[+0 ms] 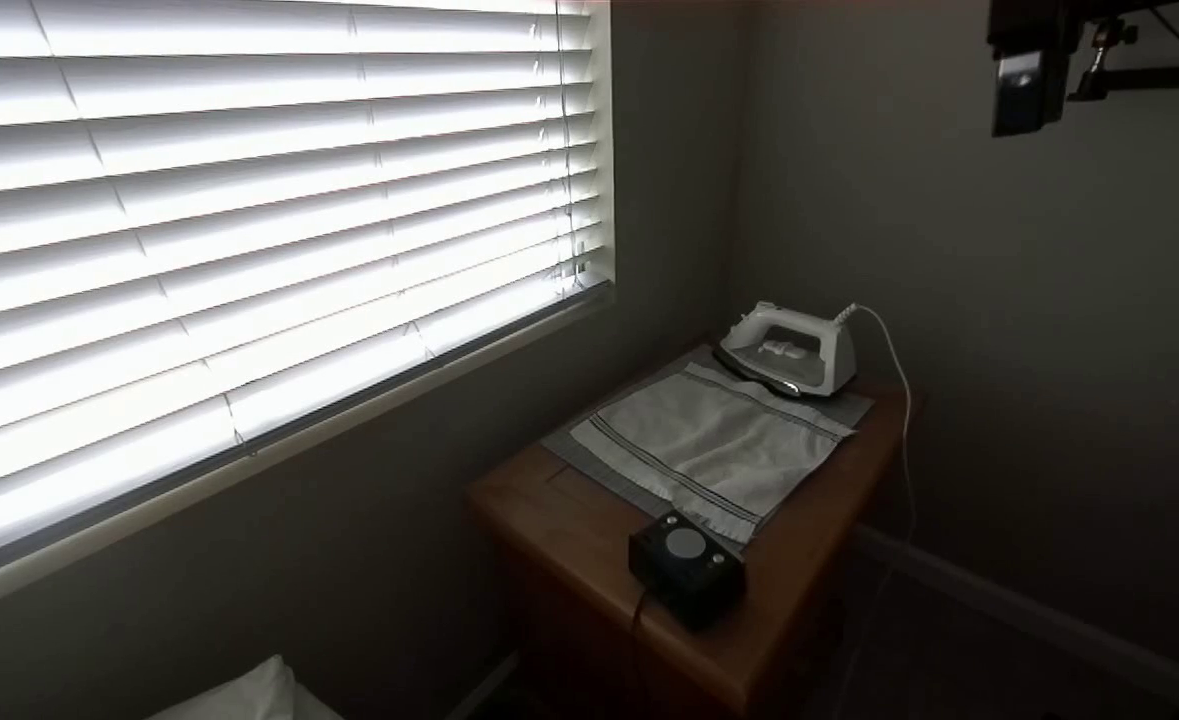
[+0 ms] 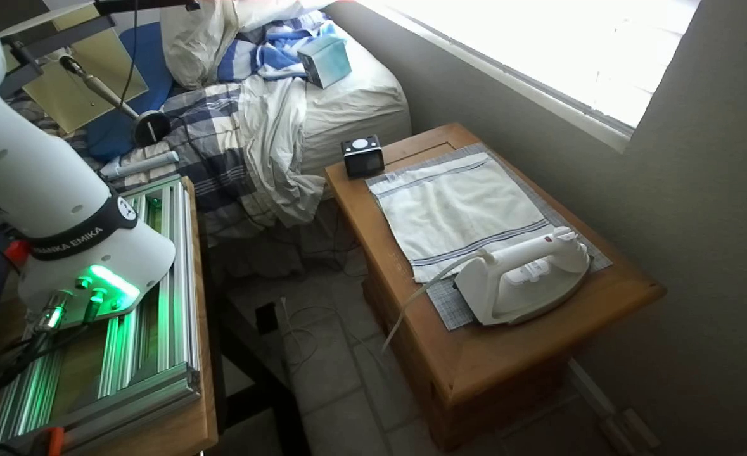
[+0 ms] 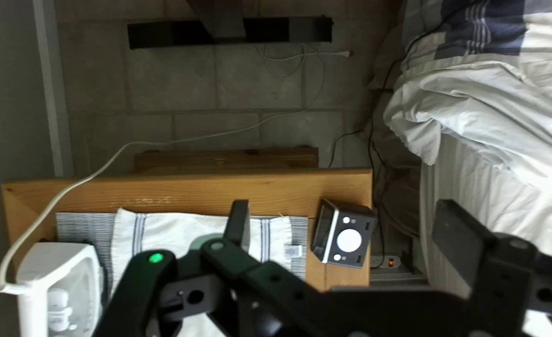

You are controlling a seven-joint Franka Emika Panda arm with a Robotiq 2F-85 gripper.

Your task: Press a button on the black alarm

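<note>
The black alarm (image 1: 684, 582) is a small dark box near one end of the wooden table. It also shows in an exterior view (image 2: 363, 162). In the wrist view the alarm (image 3: 349, 241) has a large round white button on top with a small white button on each side of it. My gripper (image 3: 346, 223) is open and empty, its two fingers wide apart. In the wrist view the alarm appears between the fingers, lower down and apart from them. The fingers do not show clearly in either exterior view.
The wooden table (image 2: 405, 320) carries a white towel (image 2: 455, 209) on a grey mat and a white iron (image 2: 525, 278) with its cord hanging off the side. A bed (image 2: 354, 120) stands beside the alarm's end. A windowed wall (image 1: 429, 480) borders the table.
</note>
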